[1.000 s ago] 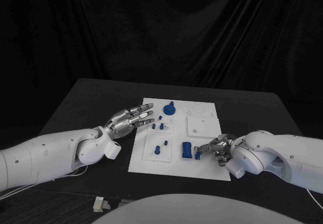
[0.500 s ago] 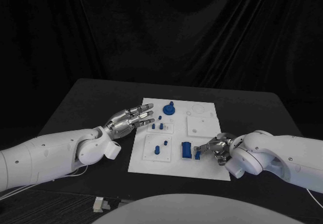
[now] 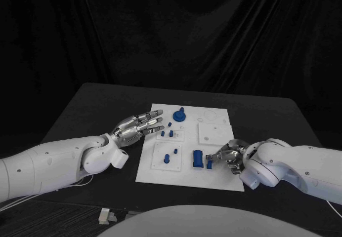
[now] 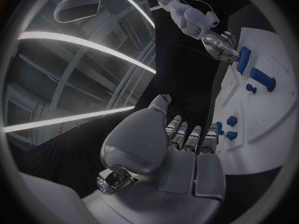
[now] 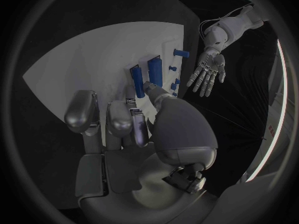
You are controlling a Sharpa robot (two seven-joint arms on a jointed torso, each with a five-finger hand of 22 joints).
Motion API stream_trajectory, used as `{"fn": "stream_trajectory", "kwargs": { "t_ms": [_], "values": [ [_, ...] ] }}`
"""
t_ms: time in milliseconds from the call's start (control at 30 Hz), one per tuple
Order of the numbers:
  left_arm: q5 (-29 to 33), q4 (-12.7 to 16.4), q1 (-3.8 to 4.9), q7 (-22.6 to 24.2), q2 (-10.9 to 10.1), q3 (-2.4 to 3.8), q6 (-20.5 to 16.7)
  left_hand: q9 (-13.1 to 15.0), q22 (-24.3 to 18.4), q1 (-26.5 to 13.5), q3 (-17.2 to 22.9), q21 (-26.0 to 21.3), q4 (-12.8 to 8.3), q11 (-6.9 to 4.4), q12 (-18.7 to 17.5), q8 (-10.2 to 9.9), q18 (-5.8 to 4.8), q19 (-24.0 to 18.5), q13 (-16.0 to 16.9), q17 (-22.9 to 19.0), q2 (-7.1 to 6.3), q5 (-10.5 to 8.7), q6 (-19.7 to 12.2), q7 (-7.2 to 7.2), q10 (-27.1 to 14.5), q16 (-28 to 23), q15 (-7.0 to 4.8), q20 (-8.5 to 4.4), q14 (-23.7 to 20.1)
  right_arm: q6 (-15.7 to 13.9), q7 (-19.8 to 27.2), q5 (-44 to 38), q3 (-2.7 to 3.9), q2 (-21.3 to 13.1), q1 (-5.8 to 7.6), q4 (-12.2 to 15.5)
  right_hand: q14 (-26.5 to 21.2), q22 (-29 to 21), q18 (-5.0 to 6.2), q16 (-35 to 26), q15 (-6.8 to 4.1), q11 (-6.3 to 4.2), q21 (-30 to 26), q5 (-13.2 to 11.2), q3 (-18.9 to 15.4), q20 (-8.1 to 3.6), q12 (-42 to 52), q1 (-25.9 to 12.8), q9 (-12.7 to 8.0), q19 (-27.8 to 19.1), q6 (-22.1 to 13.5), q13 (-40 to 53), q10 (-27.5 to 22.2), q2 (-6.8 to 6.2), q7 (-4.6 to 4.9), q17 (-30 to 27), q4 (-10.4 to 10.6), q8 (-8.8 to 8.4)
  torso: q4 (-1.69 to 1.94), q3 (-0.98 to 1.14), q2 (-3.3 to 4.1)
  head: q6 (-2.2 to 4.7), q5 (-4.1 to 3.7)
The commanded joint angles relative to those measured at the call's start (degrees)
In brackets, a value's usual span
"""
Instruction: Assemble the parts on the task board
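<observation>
The white task board lies mid-table. On it are a blue knob, small blue pegs, a longer peg and a blue block. My right hand hovers at the board's right edge. Its thumb and fingers pinch a narrow blue piece right beside the block, also seen as the blue piece next to the block. My left hand hovers at the board's left edge, fingers spread, holding nothing. The left wrist view has the right hand on the blue piece.
One raised white square plate sits on the board's right half, and another holds the longer peg. Black table surrounds the board, with a dark curtain behind. A small white object lies at the table's near left edge.
My right hand has turned slightly in place, still at the narrow piece. The left hand has stayed put.
</observation>
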Motion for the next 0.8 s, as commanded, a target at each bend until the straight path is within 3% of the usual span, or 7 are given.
{"fn": "stream_trajectory", "kwargs": {
  "t_ms": [33, 267, 567, 800],
  "values": [
    [0.3, 0.0, -0.09, 0.5, 0.1, 0.05, 0.9, 0.1, 0.1, 0.0, 0.0, 0.3, -0.2, 0.31, 0.0, 0.3, 0.92, 0.3, 0.0, 0.1, 0.31, 0.26, 0.2, 0.32, 0.0, 0.2, 0.23, 0.12, 0.2, 1.5, -0.5, -2.5, -0.01, 0.0, -0.18, 0.2, 0.3, 7.6, 1.05, -0.1, 0.16, 0.38, -0.2, -0.4, -0.8, 0.00, -0.1, -0.5, 0.1, -0.3, -0.5, 0.9, 0.5, -0.67, -0.07, 0.1, 0.2, 0.41, 0.02, -0.01, 0.00, 0.01, -0.05],
    [0.3, -0.1, -0.13, 0.5, 0.2, 0.05, 1.0, 0.1, 0.1, 0.0, 0.0, 0.3, -0.2, 0.31, 0.0, 0.3, 0.92, 0.3, 0.0, 0.1, 0.31, 0.26, 0.2, 0.32, 0.0, 0.2, 0.23, 0.12, 0.2, 1.9, -0.5, -2.7, -0.01, 0.1, -0.21, 0.2, 0.3, 7.6, 1.05, -0.1, 0.20, 0.43, -0.2, -2.7, -2.5, 0.05, 0.0, -1.0, 0.4, -0.3, -1.0, 1.0, 0.5, -0.89, -0.04, 0.1, 1.0, 0.96, 0.04, 0.01, 0.02, 0.01, -0.06],
    [0.3, -0.2, -0.21, 0.5, 0.2, 0.05, 1.1, 0.1, 0.1, -0.1, 0.1, 0.4, -0.3, 0.32, -0.1, 0.4, 0.91, 0.4, 0.0, 0.1, 0.39, 0.26, 0.4, 0.42, -0.1, 0.1, 0.25, 0.13, 0.1, 2.5, -0.5, -2.7, -0.01, 0.2, -0.35, 0.1, 0.3, 7.6, 1.07, -0.1, 0.21, 0.45, -0.3, -3.2, -3.0, 0.06, 0.0, -1.1, 0.5, -0.3, -1.2, 0.9, 0.5, -0.99, -0.02, 0.0, 1.2, 1.08, 0.01, -0.01, 0.00, 0.01, 0.10],
    [0.3, -0.2, -0.29, 0.5, 0.1, 0.05, 1.2, 0.1, 0.1, -0.2, 0.1, 0.4, -0.3, 0.36, -0.1, 0.4, 0.90, 0.4, 0.0, 0.1, 0.45, 0.26, 0.7, 0.55, -0.1, 0.1, 0.26, 0.14, 0.1, 2.4, -0.3, -2.7, -0.01, -0.1, -0.50, 0.3, 0.3, 7.5, 1.11, -0.2, 0.35, 0.60, -0.6, -6.8, -5.4, 0.18, -0.1, -2.2, 0.6, -0.4, -2.0, 0.8, 0.4, -1.28, 0.12, -0.1, 2.7, 1.53, 0.02, -0.01, 0.02, 0.01, 0.17]
  ]
}}
